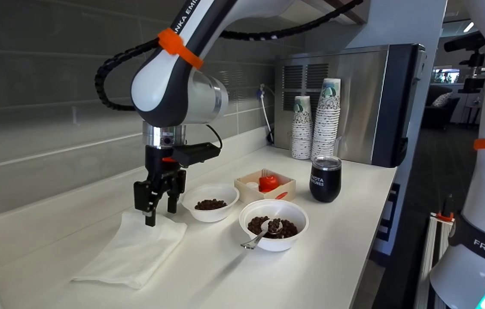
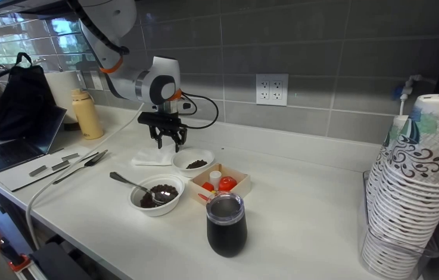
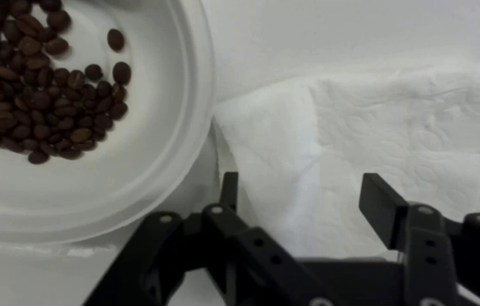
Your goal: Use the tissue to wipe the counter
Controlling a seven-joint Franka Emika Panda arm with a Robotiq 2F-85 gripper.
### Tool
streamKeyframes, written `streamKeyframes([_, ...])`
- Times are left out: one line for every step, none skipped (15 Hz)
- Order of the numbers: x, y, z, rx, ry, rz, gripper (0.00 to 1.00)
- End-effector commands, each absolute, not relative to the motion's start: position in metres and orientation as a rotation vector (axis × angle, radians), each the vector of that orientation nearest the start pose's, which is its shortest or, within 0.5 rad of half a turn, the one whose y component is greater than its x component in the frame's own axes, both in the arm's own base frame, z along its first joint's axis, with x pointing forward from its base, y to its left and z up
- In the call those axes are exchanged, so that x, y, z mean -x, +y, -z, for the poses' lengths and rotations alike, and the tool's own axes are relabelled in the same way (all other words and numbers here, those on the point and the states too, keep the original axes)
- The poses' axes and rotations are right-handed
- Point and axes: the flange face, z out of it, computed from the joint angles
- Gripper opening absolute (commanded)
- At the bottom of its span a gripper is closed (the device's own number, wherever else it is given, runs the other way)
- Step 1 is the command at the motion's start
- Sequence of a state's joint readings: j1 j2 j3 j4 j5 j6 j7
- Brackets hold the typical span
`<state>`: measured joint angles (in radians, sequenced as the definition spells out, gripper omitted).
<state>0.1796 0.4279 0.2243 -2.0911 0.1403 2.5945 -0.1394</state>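
Note:
A white folded tissue [image 1: 139, 253] lies flat on the white counter [image 1: 294, 279]. It also shows in an exterior view [image 2: 150, 157], partly behind a bowl, and in the wrist view [image 3: 401, 131]. My gripper [image 1: 161, 212] points down over the tissue's wall-side end, beside a white bowl. It also shows in an exterior view [image 2: 168, 147]. In the wrist view my gripper [image 3: 299, 191] is open, its fingers wide apart with nothing held, and the tissue lies below between and beyond them. The fingertips look a little above the tissue; I cannot tell if they touch it.
A white bowl of coffee beans [image 3: 159, 140] stands right beside the gripper. A second bowl [image 1: 274, 246] holds beans and a spoon [image 1: 251, 243]. A wooden box [image 1: 246, 195], a black tumbler [image 1: 326, 184] and stacked cups [image 1: 326, 124] stand farther along. A white cable [image 2: 87, 156] crosses the counter.

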Motion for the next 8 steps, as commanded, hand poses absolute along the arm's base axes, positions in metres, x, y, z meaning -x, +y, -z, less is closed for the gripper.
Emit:
streamKeyframes([-0.529,0.235,-0.253,2.926,-0.641,0.104,1.00])
streamKeyframes([-0.522,0.234,-0.258,2.946,-0.629,0.112,1.00])
streamKeyframes([-0.515,0.233,-0.262,2.970,-0.608,0.120,1.00])
streamKeyframes([-0.507,0.232,-0.267,2.993,-0.579,0.131,1.00])
streamKeyframes([-0.498,0.231,-0.271,3.010,-0.558,0.134,1.00])
streamKeyframes([-0.488,0.229,-0.275,3.033,-0.529,0.142,1.00])
streamKeyframes([-0.479,0.227,-0.280,3.050,-0.502,0.143,1.00])
streamKeyframes([-0.470,0.225,-0.283,3.065,-0.478,0.151,0.99])
